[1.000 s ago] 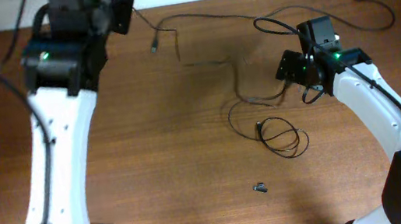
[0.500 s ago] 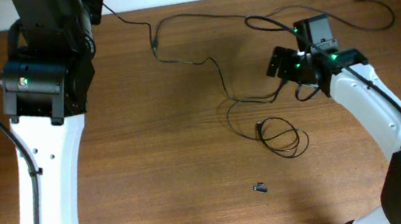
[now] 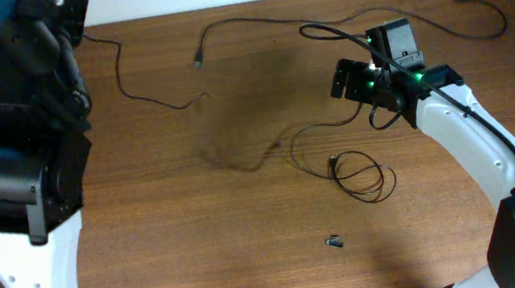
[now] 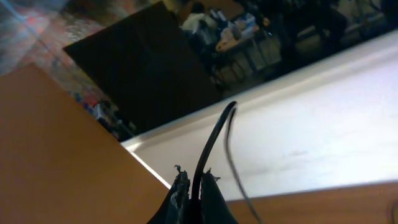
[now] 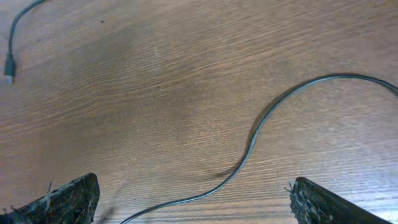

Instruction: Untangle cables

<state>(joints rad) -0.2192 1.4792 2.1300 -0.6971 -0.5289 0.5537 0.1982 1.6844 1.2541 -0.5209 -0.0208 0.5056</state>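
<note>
Left arm [image 3: 16, 148] fills the left edge of the overhead view, raised close to the camera, far left of the coiled loop [image 3: 362, 172]. The left gripper [image 4: 194, 182] is pinched tight on the held cable [image 4: 214, 134]. In its wrist view the black cord stands up out of the closed fingers and bends over, and a thinner strand drops back beside it. Overhead, this cord leaves the top-left corner and sags across the table [image 3: 153, 260] to a kink far up-left of the loop. A faint, blurred strand left of the loop is too thin to trace.

The second cable [image 3: 251, 24] lies above and left of the loop. Its plug [image 3: 198, 61] is at the left end and the line runs right toward the right gripper [image 5: 193, 182]. A short strand [image 3: 331, 126] sits just above the loop and heads right under that gripper. The loop itself is a small coil flat on the wood. A small dark piece [image 3: 335, 242] lies below it, slightly left, apart from it.

The right gripper hangs above the loop, a bit right, spread wide with fingers at both bottom corners of its wrist view. It holds nothing; a cord curves over the wood between them. The right arm [image 3: 480, 143] slopes down to the right of the loop. The second cable's other end arcs far up-right of the loop.
</note>
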